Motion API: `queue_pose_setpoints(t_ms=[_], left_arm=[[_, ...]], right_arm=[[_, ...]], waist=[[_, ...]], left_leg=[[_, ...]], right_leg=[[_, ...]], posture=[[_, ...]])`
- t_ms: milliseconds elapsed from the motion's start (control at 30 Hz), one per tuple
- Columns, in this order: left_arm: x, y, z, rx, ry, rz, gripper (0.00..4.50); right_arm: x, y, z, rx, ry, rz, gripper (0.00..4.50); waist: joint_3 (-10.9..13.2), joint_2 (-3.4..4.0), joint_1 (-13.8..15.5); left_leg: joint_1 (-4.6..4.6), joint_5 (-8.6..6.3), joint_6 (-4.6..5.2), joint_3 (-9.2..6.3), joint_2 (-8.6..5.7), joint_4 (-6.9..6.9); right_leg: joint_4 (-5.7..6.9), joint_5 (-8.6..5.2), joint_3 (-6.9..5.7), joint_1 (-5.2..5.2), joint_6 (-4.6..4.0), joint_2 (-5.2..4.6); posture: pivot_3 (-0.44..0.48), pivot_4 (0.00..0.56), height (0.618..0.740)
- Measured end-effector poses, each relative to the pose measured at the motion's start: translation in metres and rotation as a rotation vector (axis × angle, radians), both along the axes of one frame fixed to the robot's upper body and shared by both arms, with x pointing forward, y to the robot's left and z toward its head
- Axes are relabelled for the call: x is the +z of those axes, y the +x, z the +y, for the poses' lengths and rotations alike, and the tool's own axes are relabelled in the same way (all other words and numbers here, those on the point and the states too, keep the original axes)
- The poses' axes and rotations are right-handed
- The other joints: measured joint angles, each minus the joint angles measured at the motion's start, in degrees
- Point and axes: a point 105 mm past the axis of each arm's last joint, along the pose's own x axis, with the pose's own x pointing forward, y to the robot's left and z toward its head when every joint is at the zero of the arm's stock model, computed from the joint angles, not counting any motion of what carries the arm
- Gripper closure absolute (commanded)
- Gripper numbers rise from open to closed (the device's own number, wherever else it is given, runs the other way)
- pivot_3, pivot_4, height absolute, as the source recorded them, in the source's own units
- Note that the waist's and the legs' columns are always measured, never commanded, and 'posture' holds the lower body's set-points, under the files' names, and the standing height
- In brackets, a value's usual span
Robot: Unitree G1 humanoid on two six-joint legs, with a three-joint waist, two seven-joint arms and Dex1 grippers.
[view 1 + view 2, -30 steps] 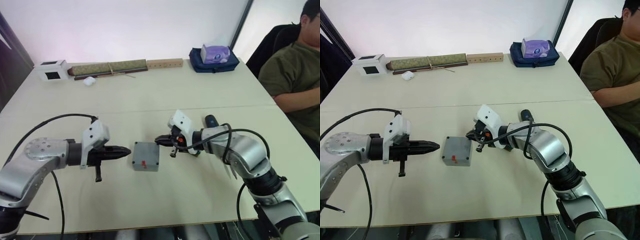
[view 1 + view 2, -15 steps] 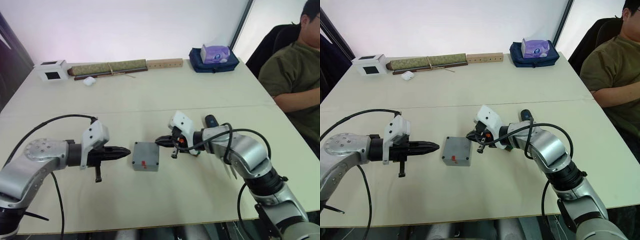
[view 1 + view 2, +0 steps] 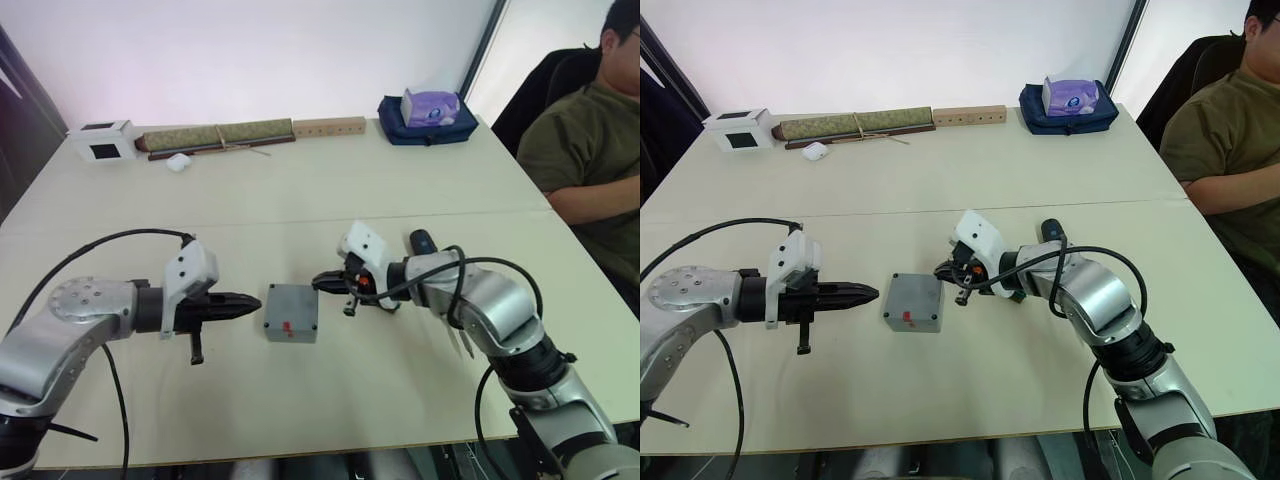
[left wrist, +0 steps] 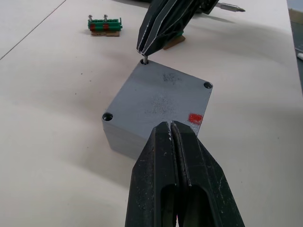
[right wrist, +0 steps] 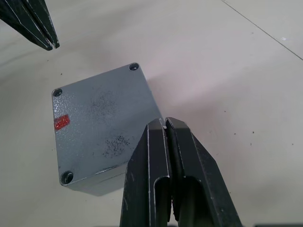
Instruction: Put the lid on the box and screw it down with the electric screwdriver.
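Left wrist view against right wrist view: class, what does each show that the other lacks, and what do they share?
Left wrist view: a green terminal block and the electric screwdriver, its metal bit in sight, on the table beyond the box; also the right gripper pinching a small metal pin at one corner hole of the lid.
Right wrist view: the left gripper, its shut tips seen head-on.
Both: the grey lid seated on the box, its red mark, corner screw holes, and a seam line in the tabletop.

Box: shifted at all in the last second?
No. The box keeps its spot relative to the table seam in the left eye view.
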Motion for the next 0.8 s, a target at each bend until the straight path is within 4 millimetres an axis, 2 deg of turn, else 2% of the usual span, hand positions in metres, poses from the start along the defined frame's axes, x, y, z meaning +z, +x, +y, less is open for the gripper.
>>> queue_pose_setpoints(t_ms=[467, 567, 733, 800], left_arm=[[0.0, 0.001, -0.002, 0.004, -0.012, -0.006, 4.5], [0.001, 0.0, -0.004, -0.001, -0.014, -0.013, 4.5], [0.002, 0.001, -0.009, -0.005, -0.029, -0.022, 4.5], [0.003, 0.002, -0.01, -0.011, -0.032, -0.026, 4.5]], right_arm=[[-0.007, 0.002, 0.002, 0.023, -0.027, -0.021, 4.47], [-0.008, 0.002, 0.002, 0.031, -0.028, -0.021, 3.69], [-0.009, 0.001, 0.0, 0.036, -0.039, -0.011, 1.57], [-0.008, 0.0, -0.002, 0.033, -0.045, -0.006, 0.86]], waist=[[0.0, 0.0, 0.0], [0.0, 0.0, 0.0], [0.0, 0.0, 0.0], [0.0, 0.0, 0.0]], left_leg=[[0.0, 0.0, 0.0, 0.0, 0.0, 0.0], [0.01, 0.0, 0.0, 0.0, 0.0, 0.0], [0.01, 0.0, 0.0, 0.0, -0.01, 0.01], [0.01, 0.0, 0.0, 0.0, -0.01, 0.01]], right_leg=[[0.0, 0.0, 0.0, 0.0, 0.0, 0.0], [0.0, 0.0, 0.0, 0.0, 0.0, 0.0], [0.0, 0.01, 0.0, 0.01, 0.01, -0.01], [0.0, 0.01, 0.0, 0.01, 0.01, -0.01]], posture=[[0.0, 0.15, 0.74], [0.0, 0.15, 0.74], [0.0, 0.15, 0.74], [0.0, 0.15, 0.74]])
